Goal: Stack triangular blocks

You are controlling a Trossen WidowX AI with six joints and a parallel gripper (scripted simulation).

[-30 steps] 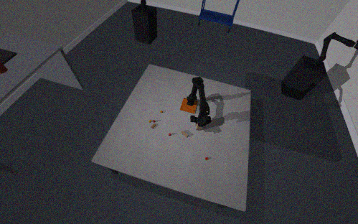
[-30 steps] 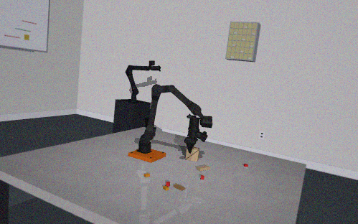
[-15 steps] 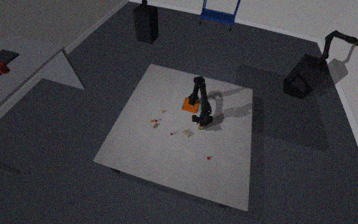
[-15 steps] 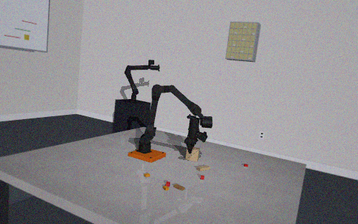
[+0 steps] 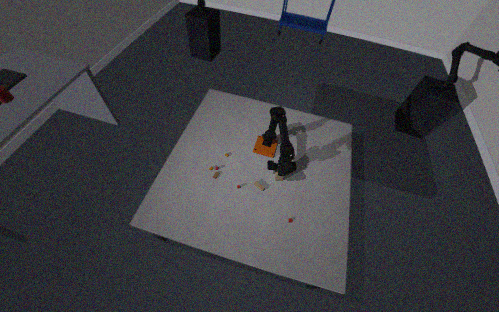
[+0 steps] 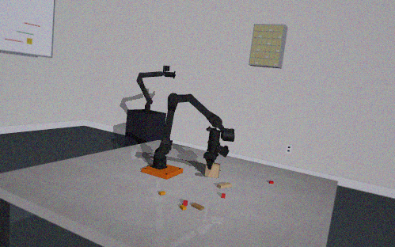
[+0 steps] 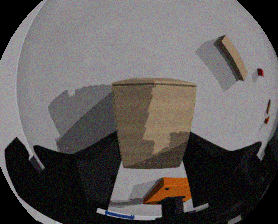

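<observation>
Gripper [image 6: 210,163]: pinching the tan triangular block [image 6: 213,170] from above, just beside the orange base plate [image 6: 161,171]; block low over the table [image 6: 96,186] (contact not clear).
Second triangular block [image 6: 224,184]: lying flat, near the base plate, apart from the held one.
Small red and orange pieces [image 6: 184,204]: scattered nearer the front edge.
Open room: bare tabletop beyond the base plate toward the far edge.

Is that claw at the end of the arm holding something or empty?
Holding something: the gripper is shut on a tan triangular block, which fills the middle of the wrist view between the dark fingers.
</observation>
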